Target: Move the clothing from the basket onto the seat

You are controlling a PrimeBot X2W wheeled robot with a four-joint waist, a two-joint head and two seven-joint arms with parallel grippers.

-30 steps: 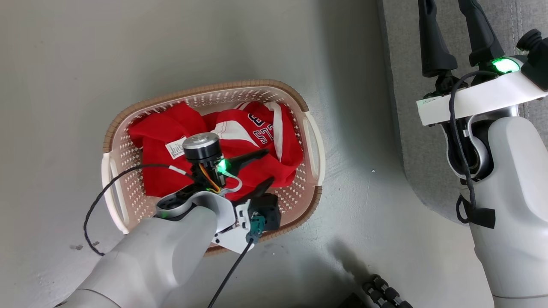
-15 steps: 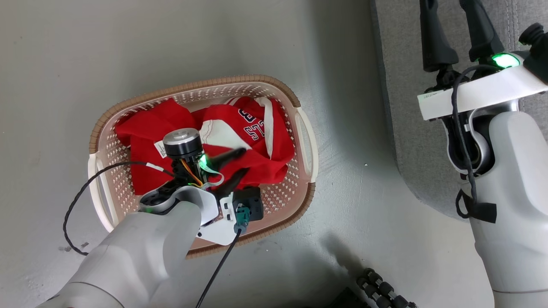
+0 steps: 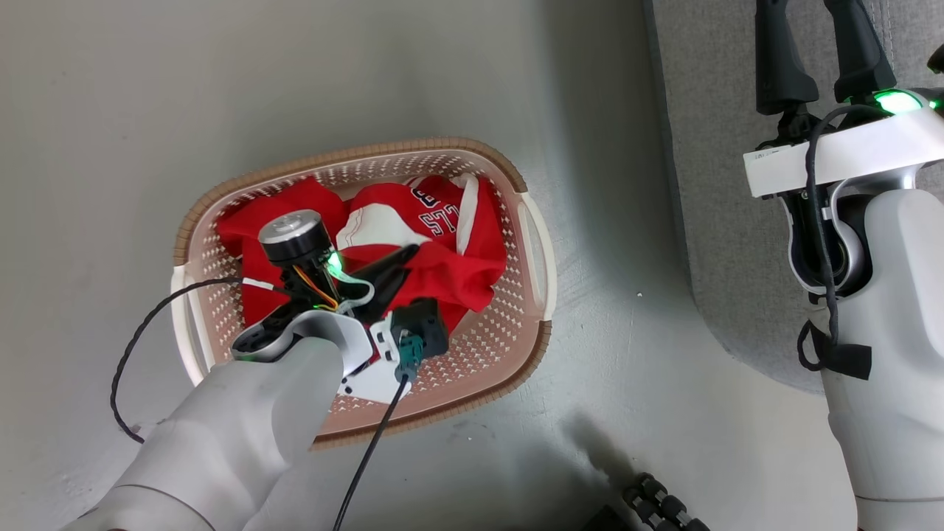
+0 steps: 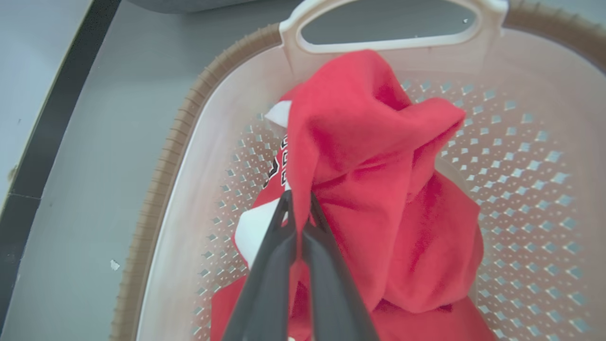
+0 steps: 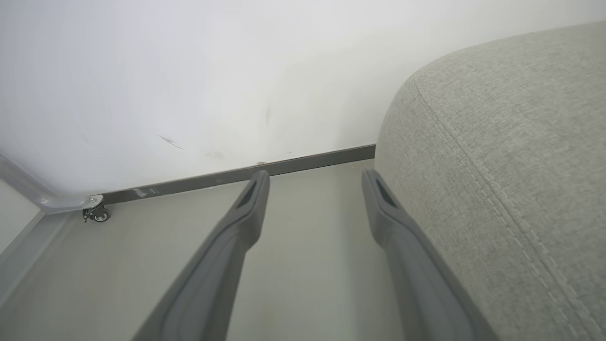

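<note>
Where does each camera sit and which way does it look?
Head view: on the head, looking down at the basket of clothing on the floor; shows both forearms, left gripper, right gripper.
Left wrist view: on the left wrist, looking along shut fingers pinching clothing in the basket.
Right wrist view: on the right wrist, looking along open fingers over floor toward a wall, seat alongside.
Shared: head and left wrist views both show basket, clothing, left gripper.

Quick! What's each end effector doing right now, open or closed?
Left end effector: closed, pinching a fold of the bright red soft garment.
Right end effector: open, holding nothing.
</note>
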